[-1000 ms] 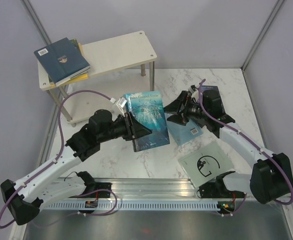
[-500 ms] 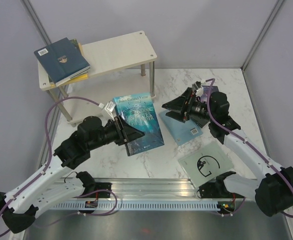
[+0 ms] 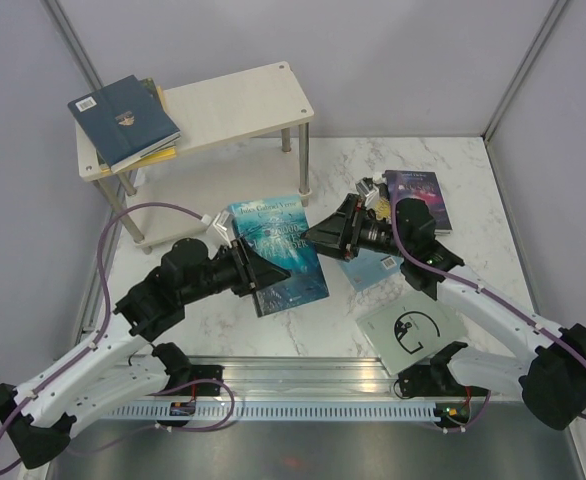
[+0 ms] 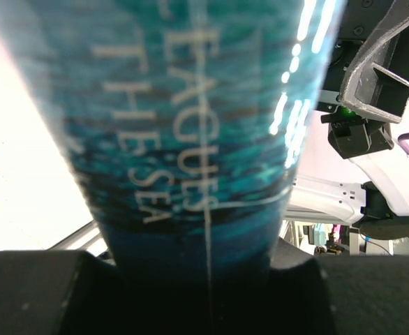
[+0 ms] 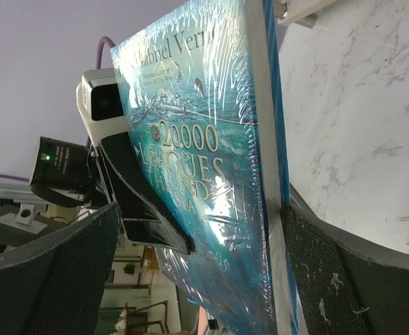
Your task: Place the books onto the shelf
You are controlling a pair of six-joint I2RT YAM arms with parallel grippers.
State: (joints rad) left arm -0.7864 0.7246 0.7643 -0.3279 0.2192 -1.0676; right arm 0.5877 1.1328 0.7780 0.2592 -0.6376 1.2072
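Nearest me, the left gripper (image 3: 261,270) is clamped on one edge of the teal book (image 3: 278,245), holding it above the counter (image 3: 223,310). The right gripper (image 3: 323,232) gapes wide around the opposite edge. If the left releases early, that glossy cover could slip and drop, well short of the shelf (image 3: 243,100).

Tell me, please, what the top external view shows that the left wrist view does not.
Only the top view shows the shelf with a navy book on it, plus the purple book and the grey book lying flat. Only the left wrist view shows the teal book's cover lettering up close. Both show the teal book held by the left gripper, with the open right gripper beside it.
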